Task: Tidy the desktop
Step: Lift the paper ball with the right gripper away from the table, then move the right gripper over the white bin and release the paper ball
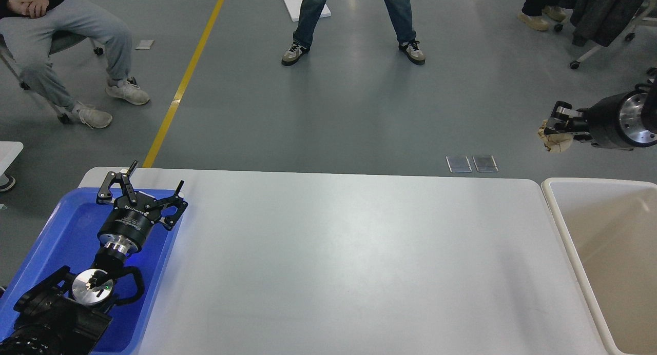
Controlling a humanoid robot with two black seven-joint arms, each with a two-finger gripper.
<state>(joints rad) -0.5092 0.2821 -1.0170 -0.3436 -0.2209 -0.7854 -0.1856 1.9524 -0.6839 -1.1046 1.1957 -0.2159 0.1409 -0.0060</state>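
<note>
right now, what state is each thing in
left gripper: open, holding nothing, above the tray
right gripper: shut on a crumpled wad, raised near the bin's far edge
desktop: bare where visible
tray: at the desktop's left end, visible part bare
bin: open-topped, visible inside bare

One head camera, looking forward and down.
It faces the tabletop [349, 252] from its near edge, fairly close, with the grey floor [359, 114] beyond; both arms enter from the lower left and the right edge.
</note>
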